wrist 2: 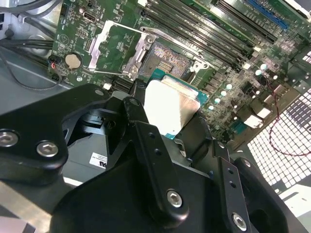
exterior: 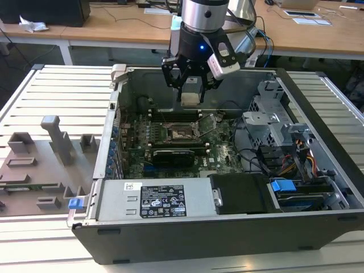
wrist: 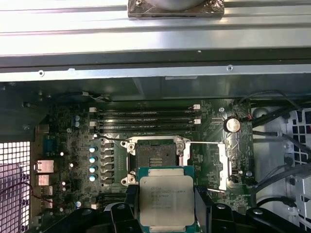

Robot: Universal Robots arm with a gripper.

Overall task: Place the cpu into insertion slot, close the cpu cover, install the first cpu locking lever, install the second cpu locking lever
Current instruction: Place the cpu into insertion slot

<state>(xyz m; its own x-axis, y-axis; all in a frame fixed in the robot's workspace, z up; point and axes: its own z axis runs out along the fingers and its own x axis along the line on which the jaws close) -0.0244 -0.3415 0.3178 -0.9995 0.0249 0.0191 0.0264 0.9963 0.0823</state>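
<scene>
On the exterior view's left sits a grey fixture tray point(exterior: 51, 153); next, the open computer case point(exterior: 227, 239). Over its motherboard point(exterior: 222, 153) the gripper point(exterior: 191, 94) is clamped on the cpu point(wrist: 166, 199), held in air, apart from the uncovered socket point(wrist: 155, 158). The cpu cover point(wrist: 222, 165) lies flipped open just beside the socket.

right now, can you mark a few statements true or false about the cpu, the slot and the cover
1. The claw grips the cpu. True.
2. The cpu sits in the insertion slot. False: the slot is empty and the cpu hangs above the board in the claw.
3. The cpu cover is closed over the slot. False: it is swung open and lies beside the slot.
4. The computer case lies open, with the green motherboard exposed. True.
</scene>
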